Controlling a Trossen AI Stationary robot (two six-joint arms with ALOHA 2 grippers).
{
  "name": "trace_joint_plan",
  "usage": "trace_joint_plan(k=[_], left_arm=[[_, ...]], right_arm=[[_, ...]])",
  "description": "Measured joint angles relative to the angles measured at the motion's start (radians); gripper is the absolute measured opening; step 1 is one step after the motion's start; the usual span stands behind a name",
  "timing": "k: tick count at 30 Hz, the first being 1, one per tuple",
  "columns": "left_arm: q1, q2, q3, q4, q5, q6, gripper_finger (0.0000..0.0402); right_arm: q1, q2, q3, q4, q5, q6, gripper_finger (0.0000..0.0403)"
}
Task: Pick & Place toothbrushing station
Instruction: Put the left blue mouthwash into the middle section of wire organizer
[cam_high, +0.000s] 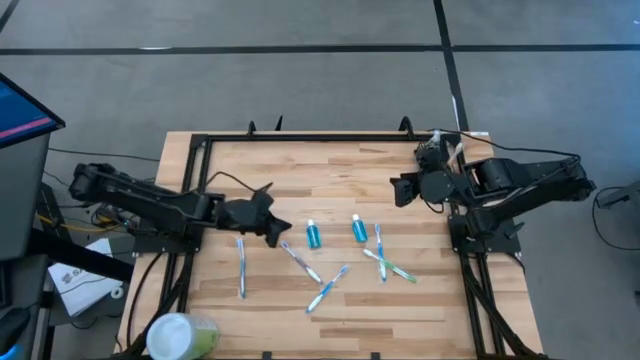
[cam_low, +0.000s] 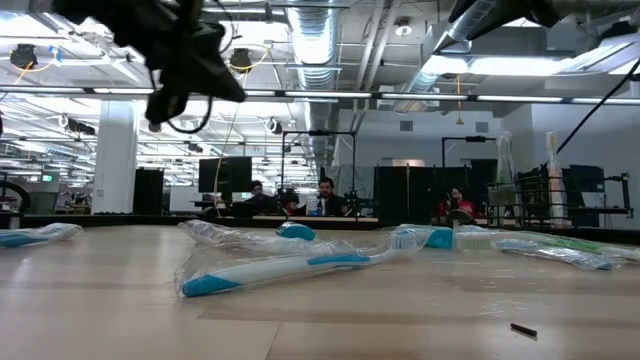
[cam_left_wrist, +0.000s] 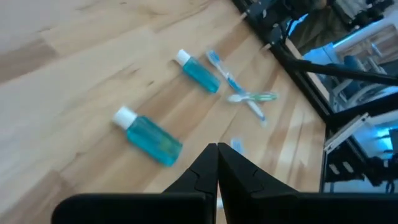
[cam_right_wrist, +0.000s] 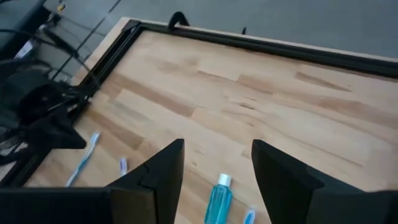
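Near left corner of the wooden table (cam_high: 400, 165): a pale-green cup with white lid (cam_high: 180, 336), lying at the edge.

Mid-table, a scatter of wrapped toothbrushes: one alone on the left (cam_high: 241, 268), two toward the centre (cam_high: 300, 262) (cam_high: 328, 288), a crossed pair on the right (cam_high: 388, 264). In the low view one wrapped brush (cam_low: 290, 270) lies nearest the camera.

Just beyond the brushes, two small blue bottles with white caps, left one (cam_high: 313, 234) and right one (cam_high: 359, 229), lying apart.

Left gripper (cam_high: 278, 230) hangs above the table just left of the left bottle, fingers (cam_left_wrist: 217, 163) pressed together, holding nothing.

Right gripper (cam_high: 398, 190) hangs over the far right part of the table, jaws partly open, nothing between them.

The black toothbrush holder cannot be made out in any view.
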Motion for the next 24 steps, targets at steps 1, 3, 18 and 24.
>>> trace_joint_plan(k=[1, 3, 18, 24], left_arm=[[0.000, 0.030, 0.026, -0.002, -0.002, -0.004, 0.0002], [0.006, 0.096, 0.089, -0.024, -0.006, -0.008, 0.0001], [0.048, 0.499, 0.557, -0.453, -0.016, -0.204, 0.0001], [0.054, 0.587, 0.633, -0.561, 0.063, -0.293, 0.0001]], right_arm=[[0.000, -0.001, 0.000, 0.010, -0.011, -0.022, 0.0178], [-0.004, -0.008, 0.000, 0.019, -0.037, -0.065, 0.0176], [-0.019, -0.063, 0.000, 0.031, -0.074, -0.149, 0.0166], [-0.021, -0.070, 0.000, 0.010, -0.066, -0.181, 0.0161]])
